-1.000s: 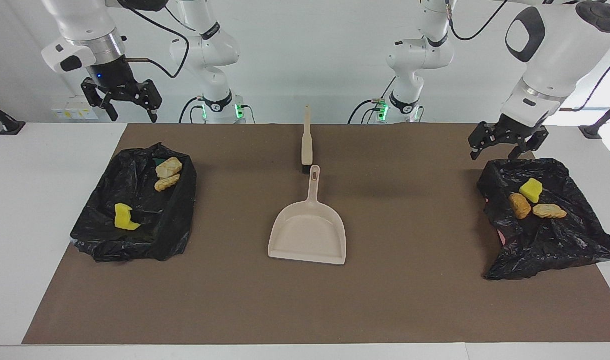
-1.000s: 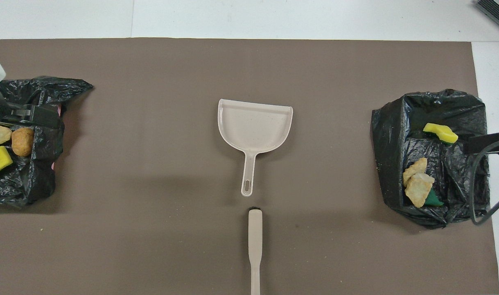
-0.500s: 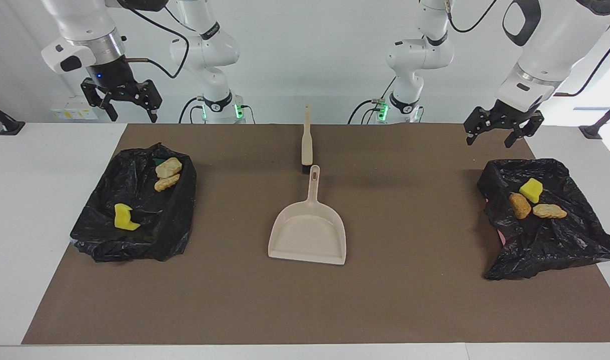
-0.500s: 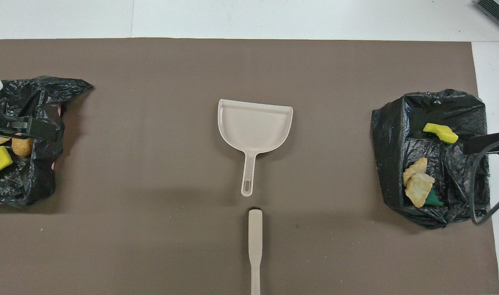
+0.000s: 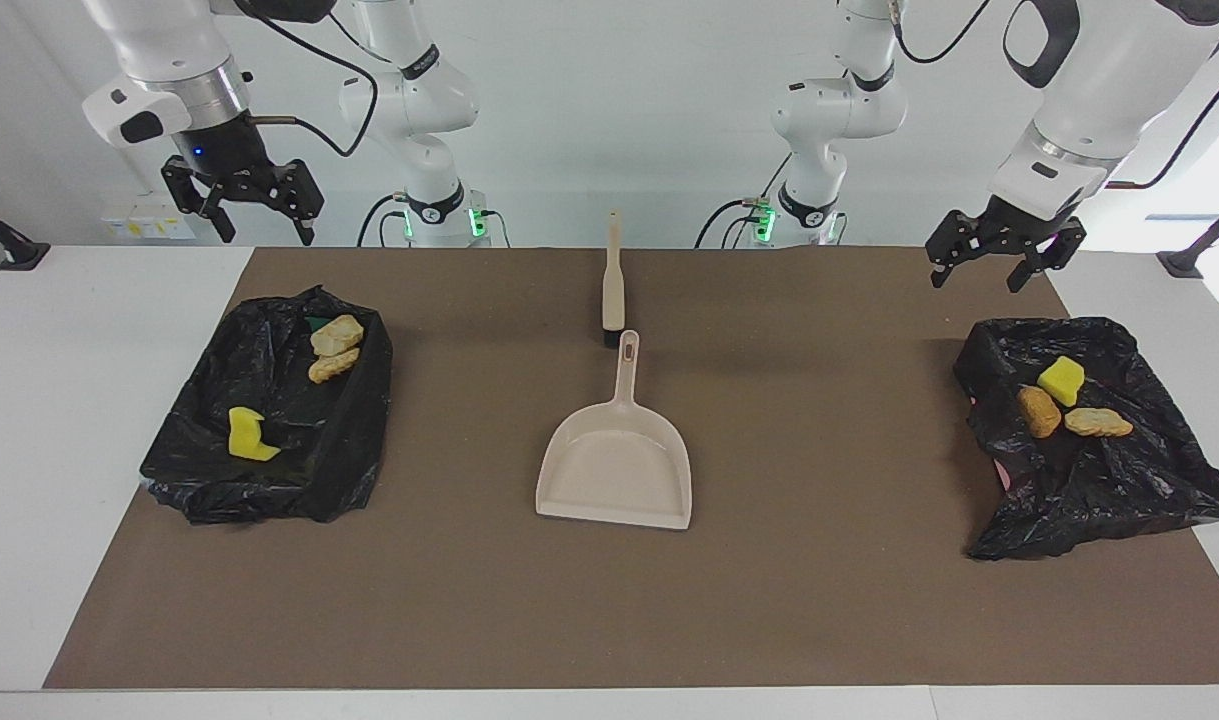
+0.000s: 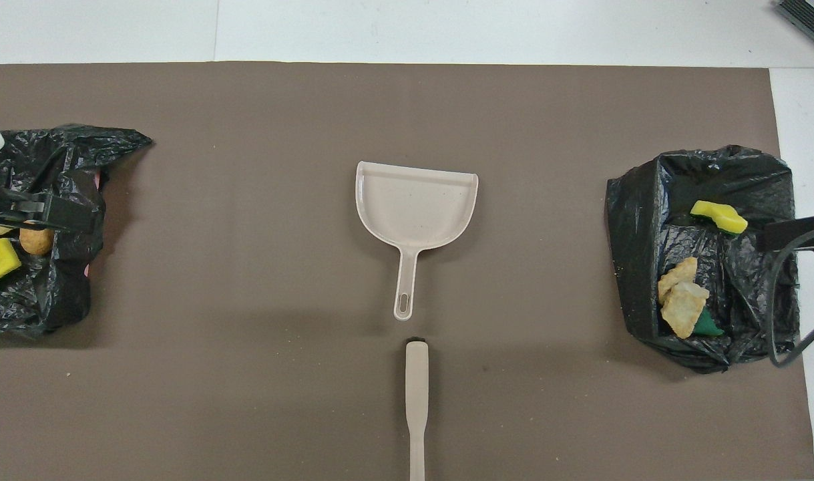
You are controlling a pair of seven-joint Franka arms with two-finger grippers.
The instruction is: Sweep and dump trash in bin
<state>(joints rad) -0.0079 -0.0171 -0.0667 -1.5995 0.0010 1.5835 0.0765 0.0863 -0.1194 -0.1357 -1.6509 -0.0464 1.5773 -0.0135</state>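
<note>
Grippers are hanging spread and empty: left gripper (image 5: pixel 1003 262) over the table's edge near one bag-lined bin (image 5: pixel 1119 480), right gripper (image 5: pixel 255 205) near the other bin (image 5: pixel 209 480). Trash (image 5: pixel 1063 402) is sitting in both, seemingly complete. Slack liner is well clear of the fingers.

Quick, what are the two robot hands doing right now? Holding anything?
Left gripper: open, holding nothing, up over the mat near one black bag.
Right gripper: open, holding nothing, waiting up in the air.
</note>
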